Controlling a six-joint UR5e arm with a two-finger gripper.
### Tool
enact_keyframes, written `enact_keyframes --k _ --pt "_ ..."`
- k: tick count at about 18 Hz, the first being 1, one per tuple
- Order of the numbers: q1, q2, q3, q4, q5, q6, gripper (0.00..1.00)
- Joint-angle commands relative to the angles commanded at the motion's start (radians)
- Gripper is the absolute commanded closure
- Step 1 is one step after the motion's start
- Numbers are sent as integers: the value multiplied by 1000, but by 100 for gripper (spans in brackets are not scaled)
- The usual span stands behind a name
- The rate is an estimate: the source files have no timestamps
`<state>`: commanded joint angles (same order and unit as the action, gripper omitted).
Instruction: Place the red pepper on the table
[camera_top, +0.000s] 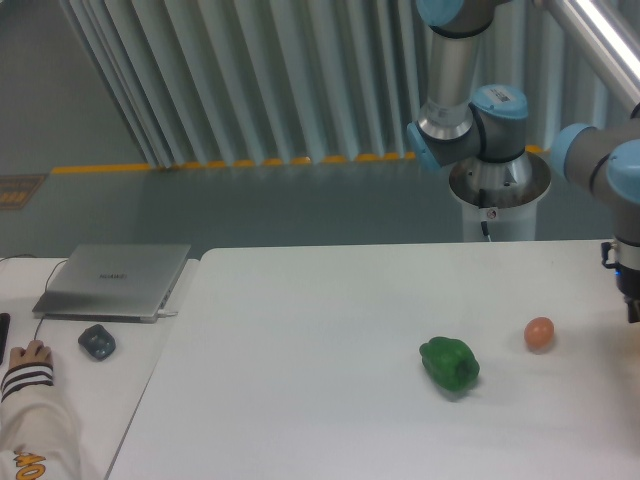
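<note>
red pepper not showing anywhere in the camera view, table (300, 330) carrying only a green pepper (449, 363) lying right of centre toward the near edge and a small orange-brown ball (539, 333) sitting apart from it nearer the right edge. arm wrist (625, 200) hanging at the right border above that edge, gripper itself cut off by the frame, fingers out of sight. adjoining desk (110, 380) at the left edge holding a closed laptop (115, 280), a mouse (97, 342) and a person's hand (28, 353).
</note>
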<state>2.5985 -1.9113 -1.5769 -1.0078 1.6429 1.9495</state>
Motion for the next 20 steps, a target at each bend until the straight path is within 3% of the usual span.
enact_keyframes --k 6,20 --pt "66 -21 14 -2 3 74 0" --pt "161 -54 -38 -14 5 218 0"
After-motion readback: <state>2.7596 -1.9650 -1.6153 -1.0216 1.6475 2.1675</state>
